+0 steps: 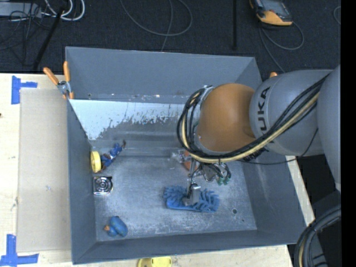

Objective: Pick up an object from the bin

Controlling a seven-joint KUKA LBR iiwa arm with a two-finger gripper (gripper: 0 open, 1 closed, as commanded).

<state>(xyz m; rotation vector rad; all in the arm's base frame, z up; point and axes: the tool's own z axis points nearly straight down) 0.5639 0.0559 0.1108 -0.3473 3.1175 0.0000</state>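
My gripper (193, 192) hangs low in the middle of the bin, under the arm's orange cover, with its tip right down on a blue ribbed, comb-like plastic thing (191, 199). That blue thing lies flat on the bin floor, spread to both sides of the tip. The cover hides most of the gripper's body.
Along the left wall lie a yellow and blue toy (104, 158), a small square metal piece (103, 185) and, in the front left corner, a blue lump (115, 226). The arm covers only the back right part of the bin.
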